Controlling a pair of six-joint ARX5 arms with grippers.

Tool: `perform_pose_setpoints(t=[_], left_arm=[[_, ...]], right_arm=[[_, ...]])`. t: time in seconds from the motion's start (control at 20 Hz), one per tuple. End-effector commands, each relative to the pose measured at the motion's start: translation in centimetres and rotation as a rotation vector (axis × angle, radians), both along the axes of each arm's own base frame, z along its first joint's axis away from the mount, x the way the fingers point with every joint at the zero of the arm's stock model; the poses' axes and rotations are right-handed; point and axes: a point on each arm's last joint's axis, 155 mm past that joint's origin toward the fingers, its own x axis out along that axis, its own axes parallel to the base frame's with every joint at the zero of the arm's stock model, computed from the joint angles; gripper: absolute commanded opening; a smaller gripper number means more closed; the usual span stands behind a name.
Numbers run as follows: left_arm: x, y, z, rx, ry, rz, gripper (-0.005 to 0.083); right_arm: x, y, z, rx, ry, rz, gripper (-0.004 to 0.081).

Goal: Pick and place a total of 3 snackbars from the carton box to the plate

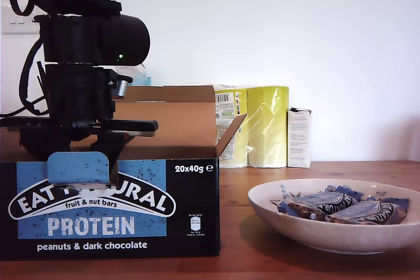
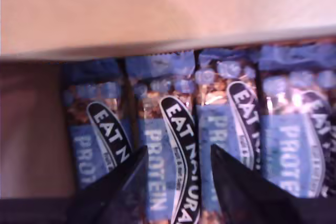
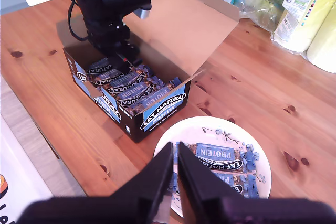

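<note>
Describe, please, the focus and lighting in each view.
First wrist view: soft, the snackbars smeared, glare on wrappers. Exterior view: sharp, soft shadow under the plate. Second wrist view: carton box crisp, fingers of my second gripper blurred.

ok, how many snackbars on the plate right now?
2. First snackbar lies in the plate, toward the exterior view's left; second snackbar beside it, toward that view's right. Another could be hidden beneath.

Black first arm (image 1: 75, 93), cylindrical housing (image 1: 121, 39), looped cables (image 1: 25, 77), pale-blue box flap below my first pincer (image 2: 178, 153).
</note>
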Motion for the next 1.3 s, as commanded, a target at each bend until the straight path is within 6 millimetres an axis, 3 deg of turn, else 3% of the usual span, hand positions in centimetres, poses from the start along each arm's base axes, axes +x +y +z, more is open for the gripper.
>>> perform_pose_setpoints(t=[0.0,0.65,1.05,1.25], left_arm=[[-0.2,0.5,-0.8,0.015,0.017,0.004,0.0342],[0.4,1.3,-2.2,0.037,0.039,-0.02,0.0342],[-0.5,-0.2,-3.5,-0.035,0.102,-0.04,0.0342],[-1.8,0.4,-4.5,-0.004,0.171,-0.057,0.0342]], right_arm=[[0.0,0.1,0.0,0.002,0.001,0.002,-0.0013],[0.1,0.1,0.0,0.002,-0.001,0.002,-0.0013],[0.1,0.1,0.1,0.003,-0.005,0.002,-0.0013],[0.1,0.1,0.2,0.005,-0.008,0.002,-0.0013]])
